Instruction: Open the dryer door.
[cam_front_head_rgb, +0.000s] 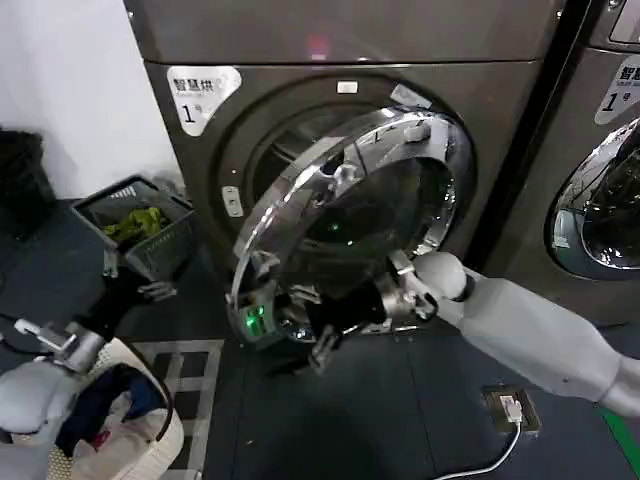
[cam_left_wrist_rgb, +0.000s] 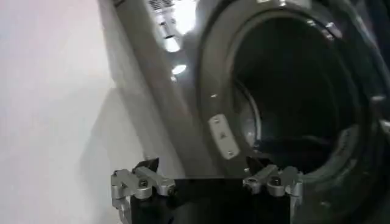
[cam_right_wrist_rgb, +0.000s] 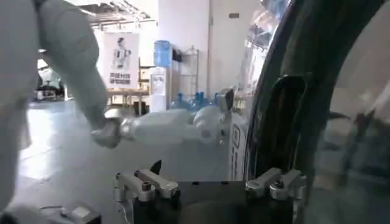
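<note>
The right gripper (cam_front_head_rgb: 300, 320) is being held at the lower edge of the dryer door (cam_front_head_rgb: 350, 215), its fingers (cam_right_wrist_rgb: 271, 182) spread apart with nothing clamped between them, the chrome rim lying just beside one finger in the right wrist view. The right arm (cam_front_head_rgb: 520, 325) is being stretched across from the robot's right, bent at a pale rounded joint beside the door's lower right edge and slanting up from the lower right toward the rim. The door is being shown swung partway out from the dryer (cam_front_head_rgb: 200, 160), hinged on the robot's right side, with the dark drum opening (cam_front_head_rgb: 290, 150) exposed behind its free edge. Open floor (cam_front_head_rgb: 380, 420) is being left clear in front of the door's swing. The left gripper (cam_front_head_rgb: 130, 290) is being kept low on the robot's left, near a grey basket (cam_front_head_rgb: 135, 225) of green items and above a white laundry basket (cam_front_head_rgb: 130, 420); its fingers (cam_left_wrist_rgb: 137, 182) are being held apart and empty, facing the drum opening. The neighbouring machine (cam_front_head_rgb: 600, 200) is being cut off at the head view's edge, and the right gripper's contact with the rim cannot be made out clearly.
</note>
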